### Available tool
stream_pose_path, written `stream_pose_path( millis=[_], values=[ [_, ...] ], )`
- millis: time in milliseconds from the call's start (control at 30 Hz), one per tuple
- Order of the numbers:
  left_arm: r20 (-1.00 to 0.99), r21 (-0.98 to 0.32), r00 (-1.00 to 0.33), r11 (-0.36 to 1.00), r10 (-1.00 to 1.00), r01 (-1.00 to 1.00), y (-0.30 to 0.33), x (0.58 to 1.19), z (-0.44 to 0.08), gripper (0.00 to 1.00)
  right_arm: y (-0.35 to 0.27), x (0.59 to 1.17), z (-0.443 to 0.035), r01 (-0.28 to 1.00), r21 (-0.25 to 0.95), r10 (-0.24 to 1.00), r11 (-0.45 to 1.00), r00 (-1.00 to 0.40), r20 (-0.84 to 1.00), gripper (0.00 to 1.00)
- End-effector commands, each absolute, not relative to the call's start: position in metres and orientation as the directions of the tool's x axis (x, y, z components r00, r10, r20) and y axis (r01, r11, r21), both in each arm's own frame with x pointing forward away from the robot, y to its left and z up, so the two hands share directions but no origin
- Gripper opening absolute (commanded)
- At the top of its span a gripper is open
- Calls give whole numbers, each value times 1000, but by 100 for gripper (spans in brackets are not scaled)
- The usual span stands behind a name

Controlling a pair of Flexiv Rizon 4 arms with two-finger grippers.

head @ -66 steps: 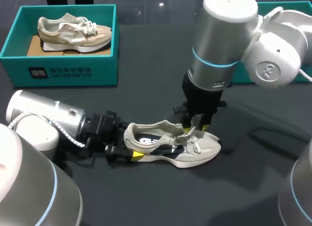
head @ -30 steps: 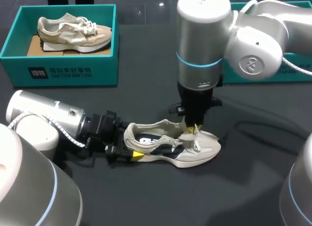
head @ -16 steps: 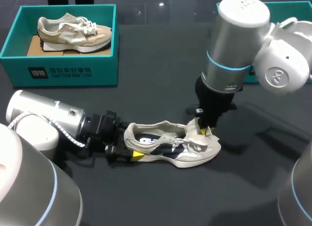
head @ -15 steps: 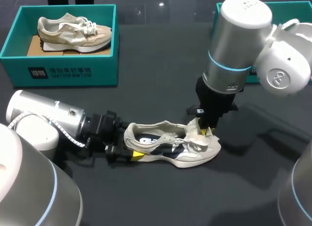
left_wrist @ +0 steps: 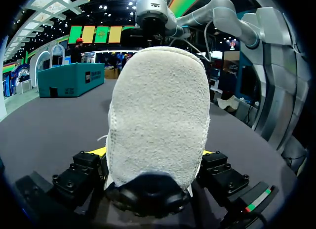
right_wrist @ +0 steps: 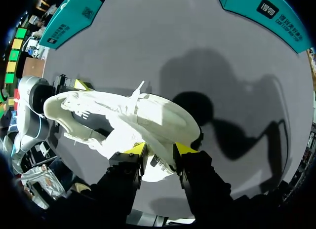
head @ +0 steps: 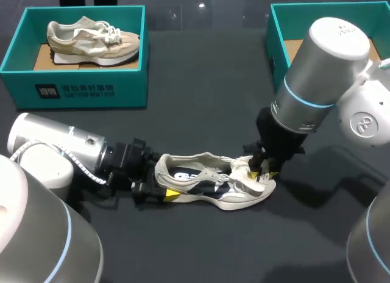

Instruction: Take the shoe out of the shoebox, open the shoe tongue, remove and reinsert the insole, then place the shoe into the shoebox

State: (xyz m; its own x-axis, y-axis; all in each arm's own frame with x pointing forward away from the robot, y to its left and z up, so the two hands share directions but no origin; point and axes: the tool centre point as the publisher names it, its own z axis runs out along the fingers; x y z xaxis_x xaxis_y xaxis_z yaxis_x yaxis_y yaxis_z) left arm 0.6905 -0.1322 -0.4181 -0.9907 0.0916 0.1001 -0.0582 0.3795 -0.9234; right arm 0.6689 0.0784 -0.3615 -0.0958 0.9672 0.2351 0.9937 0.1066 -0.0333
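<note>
The shoe lies on its sole on the dark table, in the near middle, heel to the left and toe to the right, outside both boxes. The left gripper comes in low from the left and is clamped on the heel, one finger on each side; in the left wrist view the heel fills the space between its yellow tips. The right gripper reaches down over the toe end, its fingers close together and pinching the tongue, which is folded towards the toe so that the shoe's mouth gapes.

At the far left stands a teal box with a second shoe resting inside it. At the far right is another teal box. The right arm stands in front of it, hiding part of its near wall and inside. Both boxes are well apart from the shoe.
</note>
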Motion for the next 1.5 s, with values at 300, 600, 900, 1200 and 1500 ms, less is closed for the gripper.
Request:
stream_pose_path(
  millis=[300, 600, 900, 1200, 1500],
  values=[
    [102, -922, -991, 382, 92, -59, -131, 693, -420, 0, 77, 668, -343, 998, -34, 992, 53, -49, 114, 40],
    [102, -922, -991, 382, 92, -59, -131, 693, -420, 0, 68, 668, -322, 999, -30, 999, 27, -26, 39, 42],
    [102, -922, -991, 382, 92, -59, -131, 693, -420, 0, 68, 663, -280, 999, -22, 997, 31, -32, -72, 41],
    [102, -922, -991, 382, 92, -59, -131, 693, -420, 0, 93, 658, -229, 996, -4, 979, 91, -90, -184, 41],
    [102, -922, -991, 382, 92, -59, -131, 693, -420, 0, 138, 654, -193, 946, 15, 929, 323, -314, -195, 42]
  ],
)
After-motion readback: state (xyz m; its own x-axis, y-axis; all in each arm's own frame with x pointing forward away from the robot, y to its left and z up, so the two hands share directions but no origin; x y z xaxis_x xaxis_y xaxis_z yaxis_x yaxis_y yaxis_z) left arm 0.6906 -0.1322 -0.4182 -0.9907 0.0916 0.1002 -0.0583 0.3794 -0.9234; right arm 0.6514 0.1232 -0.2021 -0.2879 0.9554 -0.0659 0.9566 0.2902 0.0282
